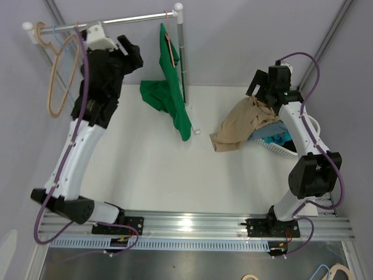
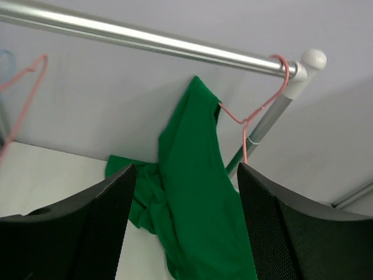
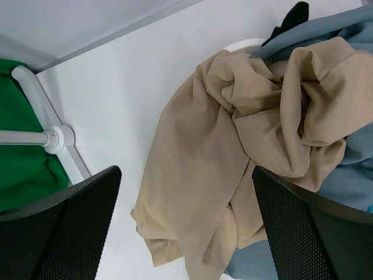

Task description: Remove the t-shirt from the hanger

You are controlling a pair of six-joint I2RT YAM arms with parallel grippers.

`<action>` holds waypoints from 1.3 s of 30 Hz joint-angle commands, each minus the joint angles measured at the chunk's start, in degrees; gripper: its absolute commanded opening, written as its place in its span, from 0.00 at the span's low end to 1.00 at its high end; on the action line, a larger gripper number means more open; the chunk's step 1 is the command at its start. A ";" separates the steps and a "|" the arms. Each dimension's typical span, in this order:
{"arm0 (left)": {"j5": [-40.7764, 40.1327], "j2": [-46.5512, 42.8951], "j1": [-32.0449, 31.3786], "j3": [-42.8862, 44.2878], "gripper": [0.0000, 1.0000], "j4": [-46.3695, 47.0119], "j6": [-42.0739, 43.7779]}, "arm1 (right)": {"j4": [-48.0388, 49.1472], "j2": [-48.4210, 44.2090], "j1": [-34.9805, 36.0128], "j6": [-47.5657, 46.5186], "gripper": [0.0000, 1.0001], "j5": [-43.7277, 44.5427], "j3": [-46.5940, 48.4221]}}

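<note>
- Far left of the rail (image 1: 128,20) there are a couple of spare hangers (image 1: 58,76). They're not part of the job.
- The left gripper (image 1: 125,52) is up at rail height with its jaws spread wide and nothing between them. In its own wrist view the gripper (image 2: 186,175) frames the target almost dead centre.
- The green t-shirt (image 1: 172,87) hangs off a pink hanger (image 1: 170,41) at the right-hand end of the rail, just beside the upright post (image 1: 182,58). Its long axis runs top to bottom, from hanger down to the desk (image 1: 151,169), where the lower part bunches out to the left.
- Key relation: the shirt is ahead of the left gripper and a bit below it, so I'd say the left arm takes the grab. It's clearly the nearer one.
- The left wrist view shows what the top view can't. The hanger (image 2: 256,111) hooks over the rail right by the end cap, and the t-shirt (image 2: 192,192) looks caught on one hanger arm only. From above it's basically edge-on.
- The right gripper (image 1: 262,87) is well apart on the far side of the post, also wide open and empty, over a tan garment (image 1: 239,125).
- Its wrist view only catches a sliver of green at the left edge, by the stand foot (image 3: 55,137).
</note>
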 commanded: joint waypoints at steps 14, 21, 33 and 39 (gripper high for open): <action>2.98 27.48 -6.53 24.21 0.75 2.47 2.20 | 2.99 -3.99 -1.82 -1.34 1.00 -2.79 -0.73; 4.90 34.87 -6.71 31.59 0.75 2.21 2.21 | 3.95 -2.93 -2.35 -1.34 1.00 -3.85 -0.82; -1.06 42.52 -6.88 34.14 0.32 12.23 8.00 | 5.10 -2.84 -3.58 -0.55 0.99 -6.57 -0.91; -6.25 41.47 -6.97 32.92 0.01 18.28 13.26 | 5.89 -3.98 -3.93 -0.73 0.99 -6.84 -2.22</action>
